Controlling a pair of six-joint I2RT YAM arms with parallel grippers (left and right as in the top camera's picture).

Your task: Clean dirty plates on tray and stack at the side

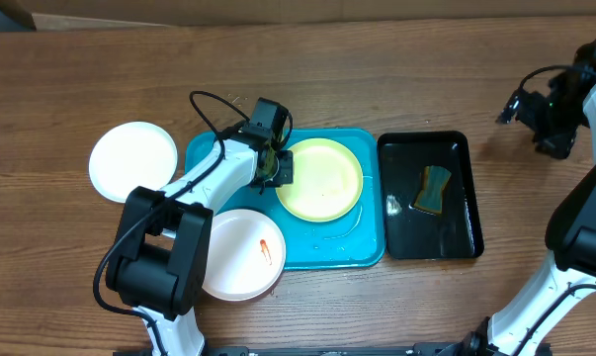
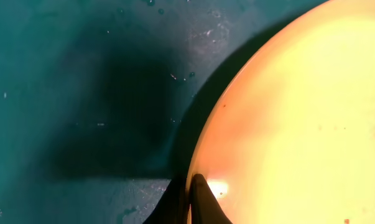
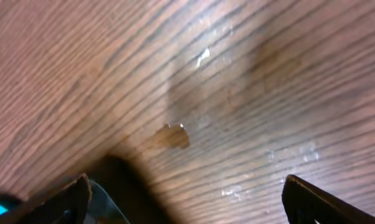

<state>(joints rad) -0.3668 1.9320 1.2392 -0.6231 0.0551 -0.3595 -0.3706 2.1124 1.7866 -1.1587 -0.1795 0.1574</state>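
The left claw (image 1: 276, 168) was clenched on the left rim of the yellow-green plate (image 1: 322, 180), which lay on the tray (image 1: 342, 252). A smeared white plate (image 1: 240, 255) overlapped the tray's near-left corner. A plain white plate (image 1: 133, 161) sat left of the tray. The right claw (image 3: 184, 193) gaped over the tabletop (image 3: 237, 93), well right of the tray.

Greenish sponge (image 1: 435, 190) lies in the black tray (image 1: 404, 218) on wooden table (image 1: 377, 69)

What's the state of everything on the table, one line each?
Yellow-green plate: on turquoise tray.
Left gripper: shut on that plate's rim.
Right gripper: open, above bare table.
Smeared white plate: dirty, overlapping tray corner.
Other white plate: clean-looking, off tray.
Sponge: lying in black tray.
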